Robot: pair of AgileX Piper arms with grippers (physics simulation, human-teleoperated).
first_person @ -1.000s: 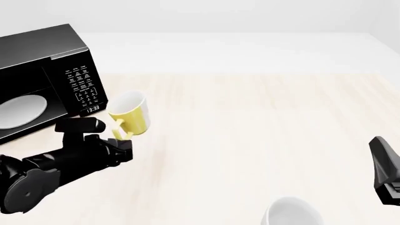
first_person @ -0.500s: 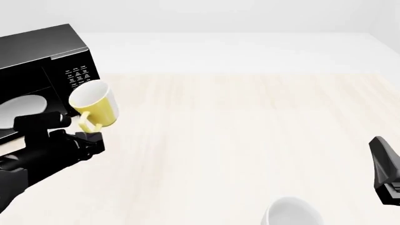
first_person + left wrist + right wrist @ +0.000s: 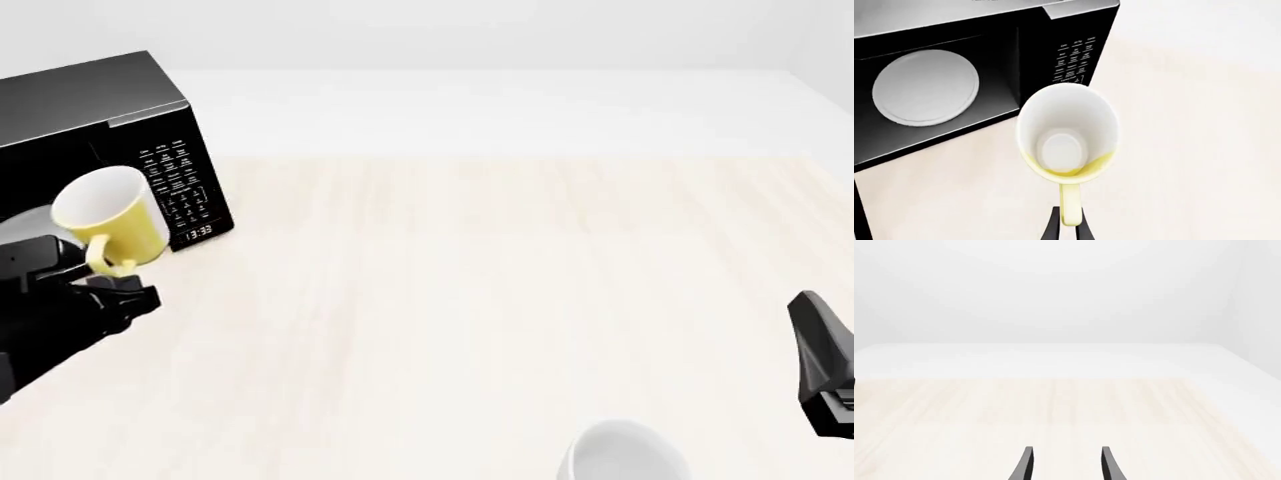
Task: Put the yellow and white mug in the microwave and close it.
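My left gripper [image 3: 118, 285] is shut on the handle of the yellow and white mug [image 3: 114, 225] and holds it in the air in front of the microwave [image 3: 107, 110], beside its keypad panel. In the left wrist view the mug [image 3: 1067, 132] shows its white inside, with the fingers [image 3: 1051, 227] pinching its yellow handle. The microwave [image 3: 987, 45] stands open there, with the white turntable plate [image 3: 924, 86] visible inside. Its open door's edge shows at the lower left. My right gripper [image 3: 1064, 465] is open and empty, and in the front view [image 3: 825, 385] it is at the right edge.
A larger all-white mug [image 3: 621, 458] stands at the near edge of the light wood table [image 3: 507, 280], close to the right arm.
My left gripper has carried the mug to the left, from in front of the table's middle-left to just before the microwave's opening. The right arm has not moved.
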